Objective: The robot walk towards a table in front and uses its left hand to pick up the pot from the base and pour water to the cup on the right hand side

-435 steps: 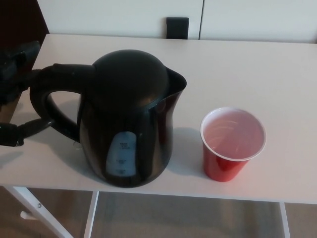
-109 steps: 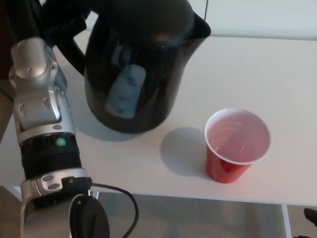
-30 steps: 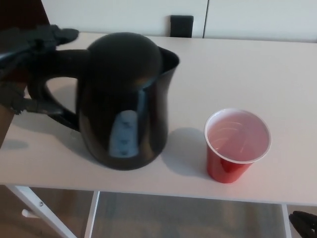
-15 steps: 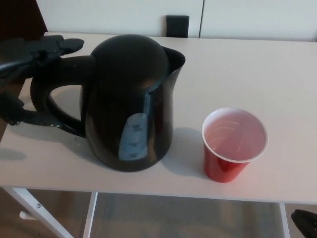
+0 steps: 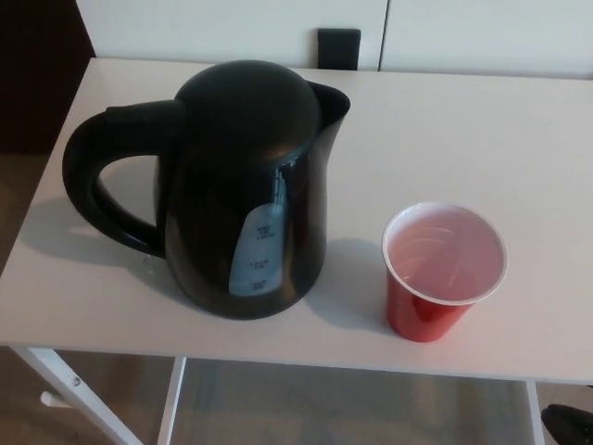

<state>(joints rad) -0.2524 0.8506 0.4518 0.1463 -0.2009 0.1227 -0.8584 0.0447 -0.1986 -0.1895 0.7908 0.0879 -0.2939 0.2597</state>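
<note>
**Kettle upright beside cup, no hand on the handle**

The black pot stood upright on the white table, its spout turned toward the red cup and its looped handle reaching out to the robot's left, the side from which the left hand would be expected to take it. The cup sat near the pot's right flank, apart from it, close to the table's front edge and within easy reach of a tilted spout. Only a dark tip of the right hand appeared in the head view, so whether the hands' fingers were spread or closed could not be told. No separate base was visible beneath the pot; its dark bottom hid whatever it rested on. The cup's pale inside gave no clear sign of a water level. A dark object stood against the wall behind the table.
</note>
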